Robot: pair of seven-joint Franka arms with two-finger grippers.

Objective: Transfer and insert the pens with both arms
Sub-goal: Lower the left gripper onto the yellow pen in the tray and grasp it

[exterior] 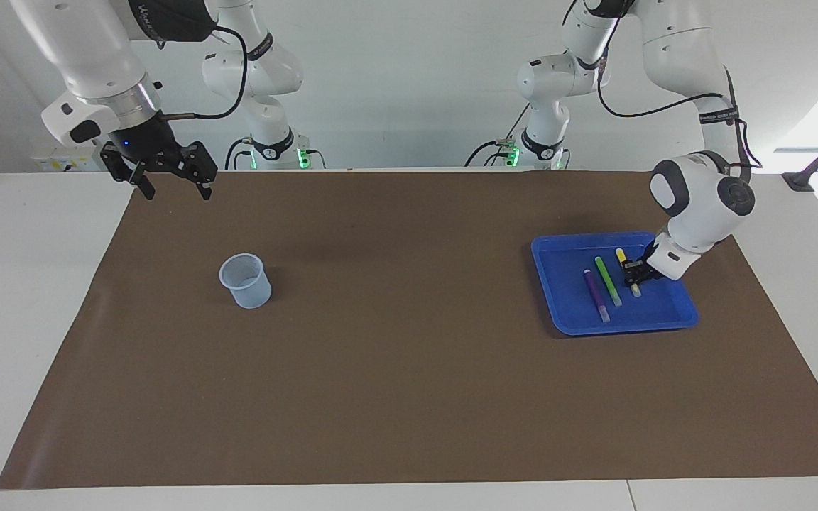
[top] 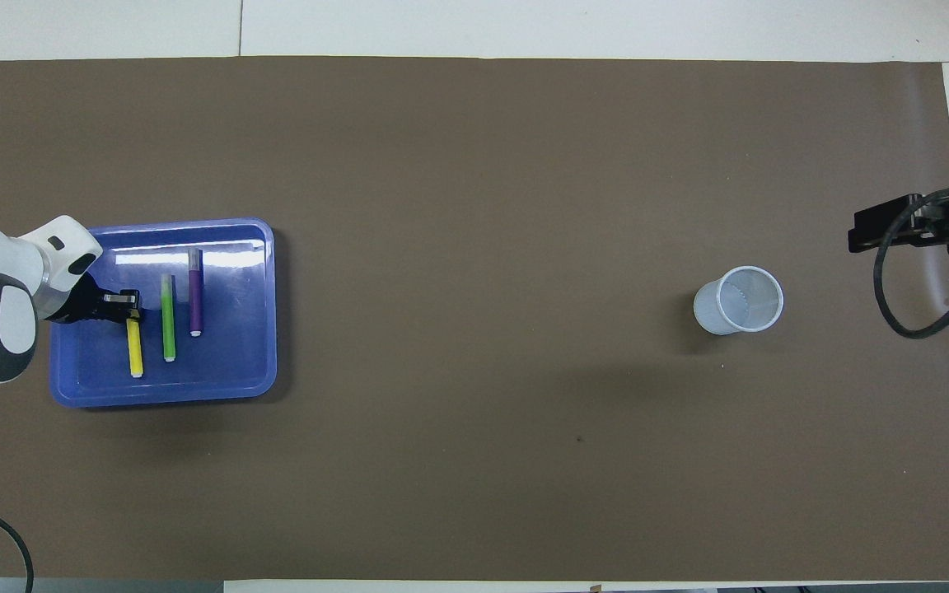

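Three pens lie side by side in a blue tray (exterior: pixel 622 328) (top: pixel 161 397) toward the left arm's end of the table: a purple pen (exterior: pixel 596 294) (top: pixel 195 292), a green pen (exterior: pixel 608 280) (top: pixel 168 317) and a yellow pen (exterior: pixel 636 289) (top: pixel 135 350). My left gripper (exterior: pixel 635 270) (top: pixel 130 303) is down in the tray, shut on the yellow pen toward its capped end. The pen still rests on the tray floor. My right gripper (exterior: pixel 173 186) hangs open and empty over the mat's right edge.
A pale translucent cup (exterior: pixel 246 280) (top: pixel 738 299) stands upright on the brown mat (exterior: pixel 409 369) toward the right arm's end. White tabletop borders the mat on all sides.
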